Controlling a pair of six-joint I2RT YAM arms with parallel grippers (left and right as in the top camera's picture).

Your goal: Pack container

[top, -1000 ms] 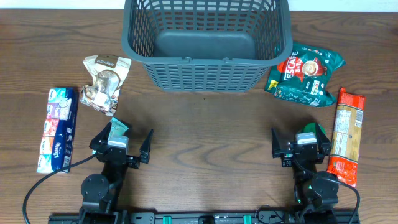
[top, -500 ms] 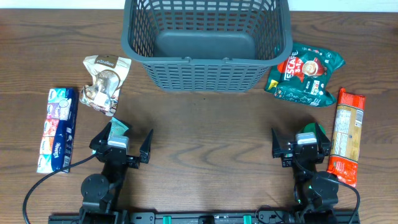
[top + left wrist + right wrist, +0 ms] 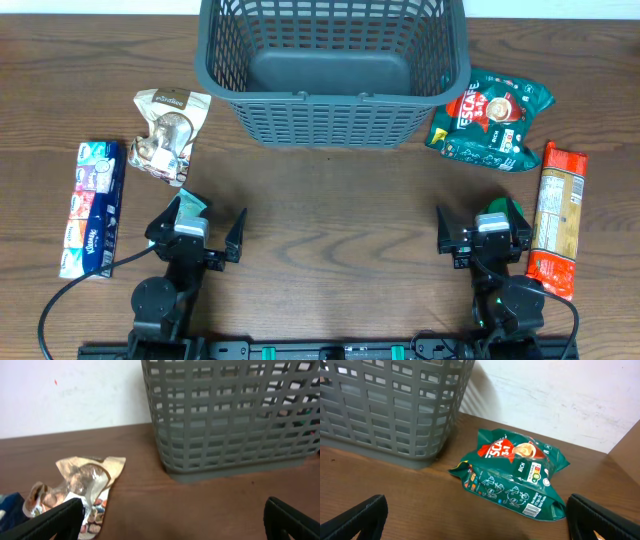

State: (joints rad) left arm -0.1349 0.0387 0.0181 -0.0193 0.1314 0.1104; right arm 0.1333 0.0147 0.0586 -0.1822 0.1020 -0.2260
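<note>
Brown wood-grain counter (image 3: 330, 210), smooth and matt, carrying every item. At its far edge, centred between the two arms, stands the container (image 3: 330, 125): a large dark grey rectangular plastic basket with slotted lattice sides, a thick rolled rim and a solid floor visible through its open top. It sits upright and well apart from both tools.

Just right of the container lies a glossy green foil pouch (image 3: 492, 120) with red lettering and a printed cup, crinkled and puffed; its left edge comes close to the basket's right corner. Seen from the right wrist, the pouch (image 3: 512, 477) lies flat in front of a white wall.

At the far left lies a long blue-and-white plastic-wrapped tissue pack (image 3: 92, 208), lengthwise to the counter's depth. At the far right lies a narrow orange-red film packet (image 3: 556, 220) of similar shape, just beside the right arm.

Left of the container is a beige and clear crumpled plastic snack bag (image 3: 168, 135), its contents showing through the window; the left wrist view shows it (image 3: 82, 487) near the basket's corner but apart from it.

Left tool (image 3: 197, 228): released, black fingers (image 3: 50, 520) spread wide near a small teal packet, grasping nothing. Right tool (image 3: 482, 230): likewise released, fingers (image 3: 355, 517) wide apart, touching nothing.
</note>
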